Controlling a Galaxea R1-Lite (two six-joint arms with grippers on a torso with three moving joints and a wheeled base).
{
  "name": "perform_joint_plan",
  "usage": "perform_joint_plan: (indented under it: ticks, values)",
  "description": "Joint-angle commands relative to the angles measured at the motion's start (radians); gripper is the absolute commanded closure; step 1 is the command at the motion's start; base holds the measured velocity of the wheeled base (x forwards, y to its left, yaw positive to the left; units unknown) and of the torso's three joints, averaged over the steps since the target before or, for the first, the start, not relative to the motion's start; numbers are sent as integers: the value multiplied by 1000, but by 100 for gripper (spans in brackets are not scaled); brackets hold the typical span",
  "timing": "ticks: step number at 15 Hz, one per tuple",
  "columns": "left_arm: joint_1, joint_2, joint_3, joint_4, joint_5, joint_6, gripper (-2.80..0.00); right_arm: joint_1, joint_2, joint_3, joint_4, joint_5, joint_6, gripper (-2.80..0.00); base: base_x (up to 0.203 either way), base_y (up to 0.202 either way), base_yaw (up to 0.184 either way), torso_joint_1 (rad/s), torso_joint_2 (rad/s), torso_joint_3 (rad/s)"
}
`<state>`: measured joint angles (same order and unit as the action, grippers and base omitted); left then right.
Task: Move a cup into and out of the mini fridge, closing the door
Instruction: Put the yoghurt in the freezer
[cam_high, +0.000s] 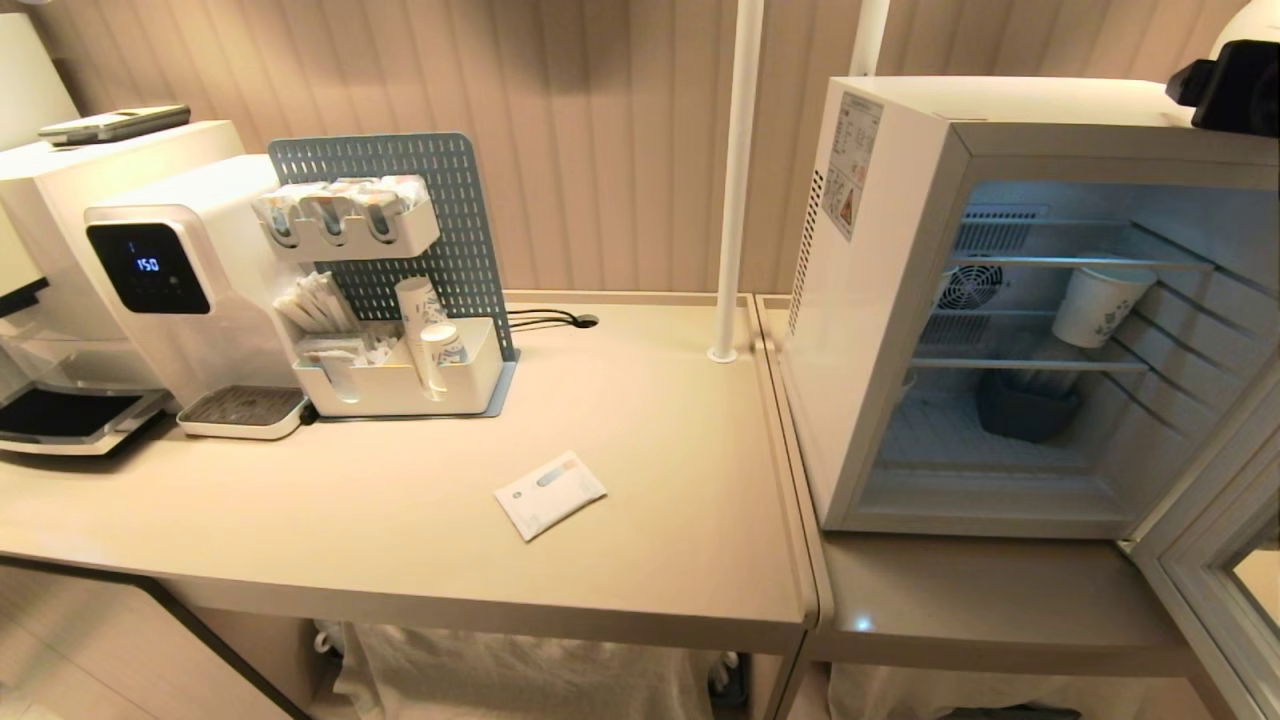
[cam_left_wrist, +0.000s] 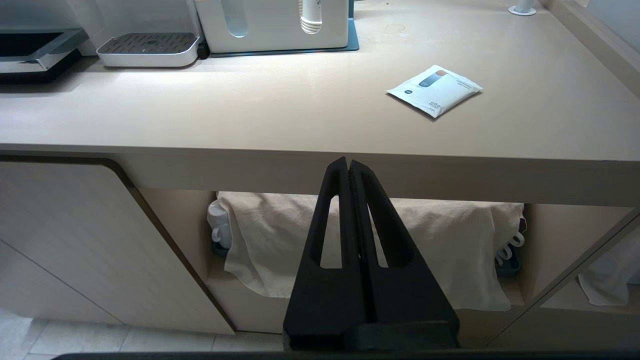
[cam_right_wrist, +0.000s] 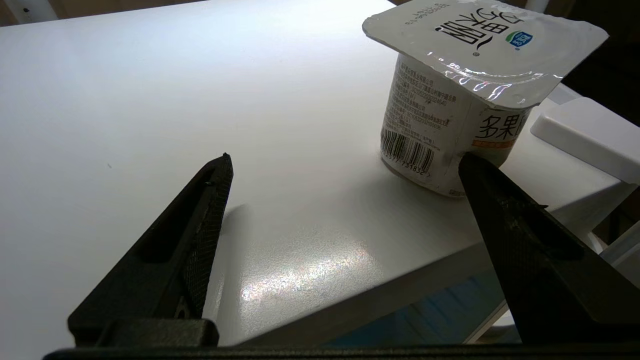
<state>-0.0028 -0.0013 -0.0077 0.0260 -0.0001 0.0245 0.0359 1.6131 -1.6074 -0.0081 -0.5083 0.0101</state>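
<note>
The cup (cam_right_wrist: 450, 115), a short white tub with a barcode and a squarish foil lid, stands upright on the white top of the mini fridge (cam_right_wrist: 200, 100) near its front corner. My right gripper (cam_right_wrist: 345, 170) hovers low over that top, open and holding nothing. The cup stands just beyond one of its fingertips (cam_right_wrist: 482, 182), off to that side and not between the two. In the head view only a black part of my right arm (cam_high: 1228, 88) shows above the mini fridge (cam_high: 880, 300), and the cup is hidden. The door (cam_high: 1200, 580) is swung wide open at the lower right. My left gripper (cam_left_wrist: 348, 165) is shut and parked below the counter edge.
Inside the fridge, a paper cup with blue print (cam_high: 1100, 305) sits on the middle wire shelf above a dark tub (cam_high: 1028, 408). On the counter (cam_high: 650, 560) lie a white sachet (cam_high: 550, 494), an organiser (cam_high: 400, 370) and a water dispenser (cam_high: 170, 290). A white pole (cam_high: 735, 180) stands beside the fridge.
</note>
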Motion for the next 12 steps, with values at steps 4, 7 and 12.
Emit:
perform_joint_plan:
  ticks: [4, 7, 12]
  values:
    - [0, 0, 0, 0, 0, 0, 0, -17, 16, -27, 2, 0, 11, -280, 0, 0, 0, 0, 0, 0]
    - [0, 0, 0, 0, 0, 0, 0, -34, 22, -47, 5, 5, 11, -280, 0, 0, 0, 0, 0, 0]
    - [0, 0, 0, 0, 0, 0, 0, -44, 33, -87, 9, 7, 9, -280, 0, 0, 0, 0, 0, 0]
